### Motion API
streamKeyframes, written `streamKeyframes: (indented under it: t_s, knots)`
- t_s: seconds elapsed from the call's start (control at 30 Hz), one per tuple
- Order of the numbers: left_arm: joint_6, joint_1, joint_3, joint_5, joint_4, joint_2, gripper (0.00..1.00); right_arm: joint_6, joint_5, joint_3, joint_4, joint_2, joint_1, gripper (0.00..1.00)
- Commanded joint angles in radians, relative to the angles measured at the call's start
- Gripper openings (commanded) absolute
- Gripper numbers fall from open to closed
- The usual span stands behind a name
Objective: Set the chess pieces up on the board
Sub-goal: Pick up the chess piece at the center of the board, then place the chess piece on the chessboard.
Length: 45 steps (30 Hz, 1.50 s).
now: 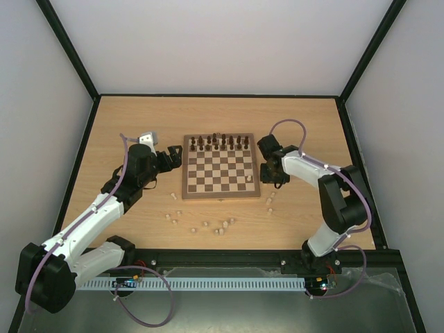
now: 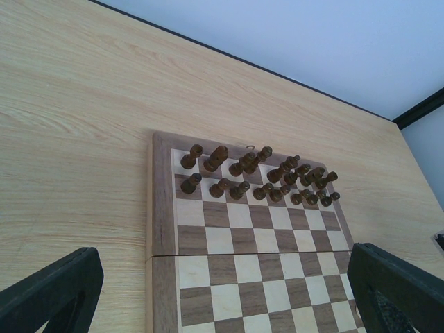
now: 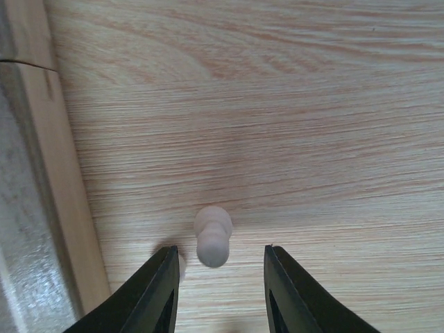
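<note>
The board (image 1: 219, 175) lies mid-table. Dark brown chess pieces (image 1: 220, 143) fill its two far rows, also seen in the left wrist view (image 2: 257, 173). One pale piece (image 1: 248, 179) stands on the board's right side. Several pale pieces (image 1: 222, 227) lie loose on the table in front of the board. My left gripper (image 1: 173, 158) is open and empty, hovering at the board's left edge (image 2: 163, 229). My right gripper (image 3: 220, 277) is open just right of the board's edge (image 3: 62, 208), with an upright pale pawn (image 3: 212, 239) between its fingers, untouched.
More pale pieces (image 1: 270, 201) lie off the board's near right corner, and one (image 1: 171, 196) off its near left corner. A small pale object (image 3: 182, 263) shows beside my right gripper's left finger. Black frame rails and white walls bound the table.
</note>
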Motion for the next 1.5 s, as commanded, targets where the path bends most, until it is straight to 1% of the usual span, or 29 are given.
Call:
streamKeyframes:
  t_s: [0.0,0.3,0.47,0.6,0.67,0.9,1.03,1.13,1.27,1.47]
  knots:
    - [-0.002,-0.004,0.016,0.007,0.006,-0.018,1.00,-0.003,-0.010,0.011,-0.007,0.032,-0.019,0.36]
    - [0.000,-0.004,0.017,0.007,0.006,-0.018,1.00,-0.008,-0.021,0.016,0.004,0.062,-0.026,0.25]
    - [-0.001,-0.004,0.018,0.006,0.005,-0.022,0.99,-0.010,-0.016,0.022,0.009,0.069,-0.032,0.24]
    - [-0.001,-0.004,0.017,0.005,0.003,-0.025,1.00,-0.010,-0.006,0.028,0.007,0.067,-0.034,0.19]
    - [-0.001,-0.004,0.016,0.006,0.003,-0.026,1.00,-0.009,0.003,0.027,0.006,0.051,-0.034,0.15]
    - [-0.001,-0.004,0.017,0.009,0.003,-0.028,1.00,-0.009,0.012,0.048,-0.019,0.003,-0.034,0.12]
    - [0.000,-0.004,0.017,0.008,0.003,-0.028,1.00,-0.015,-0.014,0.080,-0.055,-0.059,-0.031,0.11]
    - [-0.002,-0.004,0.017,0.008,0.003,-0.026,1.00,-0.017,-0.025,0.122,-0.099,-0.101,-0.006,0.11]
    - [-0.001,-0.004,0.017,0.005,0.003,-0.028,1.00,-0.013,-0.052,0.179,-0.145,-0.115,0.063,0.12]
    - [-0.002,-0.004,0.017,0.002,0.002,-0.030,1.00,0.015,-0.069,0.215,-0.156,-0.083,0.178,0.12]
